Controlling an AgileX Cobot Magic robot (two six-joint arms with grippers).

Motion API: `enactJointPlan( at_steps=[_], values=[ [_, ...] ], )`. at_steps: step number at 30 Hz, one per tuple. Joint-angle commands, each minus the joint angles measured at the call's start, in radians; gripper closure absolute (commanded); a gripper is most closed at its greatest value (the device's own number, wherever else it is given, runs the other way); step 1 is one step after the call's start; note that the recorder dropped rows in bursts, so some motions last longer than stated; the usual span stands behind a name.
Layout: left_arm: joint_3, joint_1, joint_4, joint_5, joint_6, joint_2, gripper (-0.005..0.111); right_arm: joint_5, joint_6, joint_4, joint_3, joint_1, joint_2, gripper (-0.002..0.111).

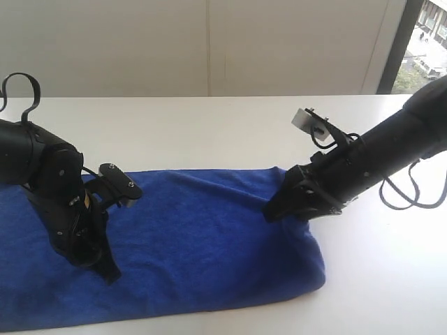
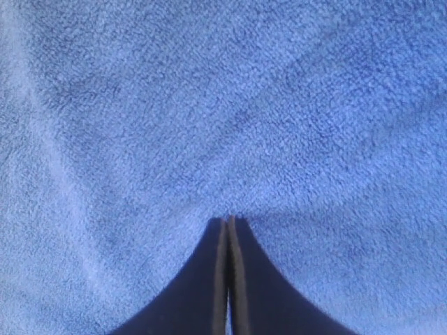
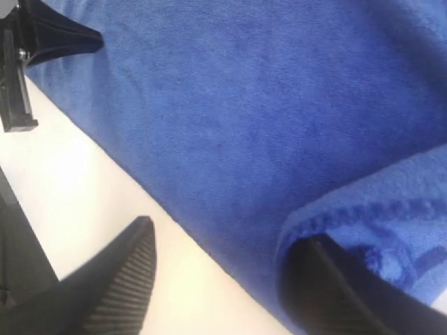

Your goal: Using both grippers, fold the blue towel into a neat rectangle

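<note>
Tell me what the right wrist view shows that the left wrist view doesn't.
Only the right wrist view: the white table, a turned-up stitched edge of the blue towel, and the right gripper open, with one finger at that edge. Only the left wrist view: the left gripper shut, its tips on cloth that fills the frame. Both: the towel's blue pile, close up.

You have no legible text, label, brand, number or sign in any of the three views. Stitching along the folded hem of the blue towel point(image 3: 279, 118), seen from the right wrist, loops darkly but forms nothing you can read.
</note>
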Motion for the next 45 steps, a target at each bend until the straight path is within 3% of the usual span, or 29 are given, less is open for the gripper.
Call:
enactJointPlan(
  at_steps=[1,6,9,12,22,26,29,32,45],
  values=[
    [0.008,0.002,-0.011,0.019,-0.001,0.000,0.107,-0.001,-0.007,0.017,-0.006,0.060,-0.004,0.054],
    [0.008,0.002,-0.011,0.019,-0.001,0.000,0.107,-0.068,-0.076,0.037,-0.006,0.195,-0.004,0.054],
    [0.008,0.002,-0.011,0.019,-0.001,0.000,0.107,-0.075,-0.147,0.098,-0.006,0.261,-0.004,0.043],
    [0.008,0.002,-0.011,0.019,-0.001,0.000,0.107,-0.073,-0.204,0.144,-0.006,0.278,-0.004,0.033],
    [0.008,0.002,-0.010,0.010,-0.001,0.000,0.107,-0.083,-0.217,0.185,-0.006,0.308,-0.002,0.033],
    [0.008,0.002,-0.012,0.021,-0.001,0.000,0.107,-0.194,-0.301,0.047,-0.006,0.314,0.000,0.036],
    [0.008,0.002,-0.012,0.021,-0.001,0.000,0.107,-0.272,-0.299,-0.197,-0.022,0.307,-0.005,0.041],
    [0.008,0.002,-0.012,0.016,-0.001,0.000,0.107,-0.327,-0.183,-0.411,-0.045,0.307,-0.005,0.044],
    [0.008,0.002,-0.012,0.006,-0.001,0.000,0.107,-0.255,-0.078,-0.429,-0.041,0.326,0.004,0.044]
  ],
)
